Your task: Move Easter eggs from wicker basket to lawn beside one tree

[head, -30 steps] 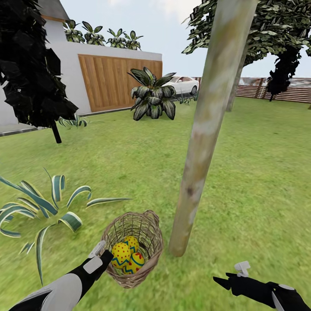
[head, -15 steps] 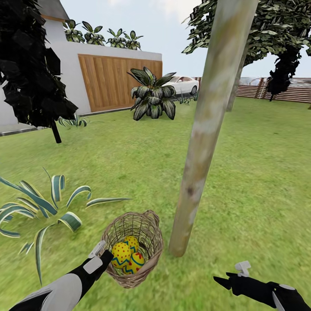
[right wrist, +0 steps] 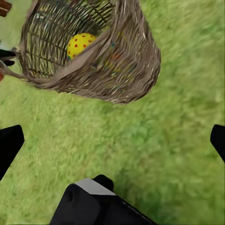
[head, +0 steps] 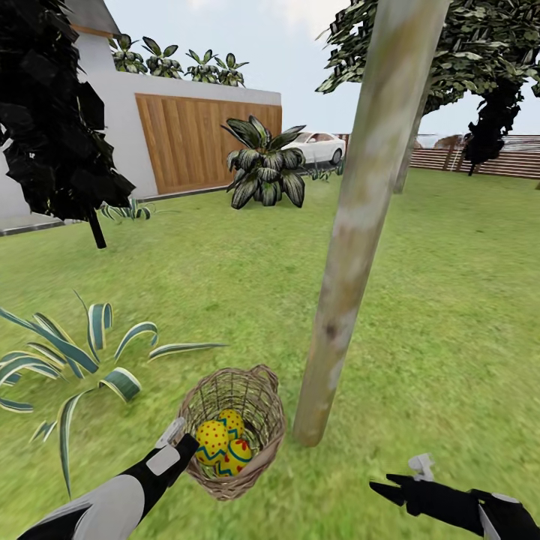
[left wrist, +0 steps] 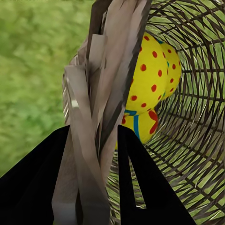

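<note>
A wicker basket (head: 231,439) sits on the lawn (head: 225,285) just left of the foot of a leaning pale tree (head: 352,225), with 3 yellow eggs (head: 222,444) packed inside, their blue zigzags and red dots plain to see; no writing or brand can be read on any object. The left gripper (head: 180,441) is at the basket's near-left rim; in the left wrist view its fingers (left wrist: 136,187) straddle the rim (left wrist: 101,84), 1 dark finger on either side of the woven edge, closed onto it as far as can be made out, with all 3 eggs (left wrist: 149,77) close behind. The right gripper (head: 401,487) hovers low over the grass to the near right, well apart from the basket, its fingers spread wide and holding nothing; in its wrist view the fingertips (right wrist: 9,143) are cut off at both edges and 1 egg (right wrist: 80,44) shows through the weave of the basket (right wrist: 101,56). A striped agave (head: 71,360) spreads at near left, a black-leaved tree (head: 52,112) stands far left, and a leafy plant (head: 264,169), wooden gate (head: 199,139) and white car (head: 319,146) lie beyond. The trunk's top is cut off by the frame.
</note>
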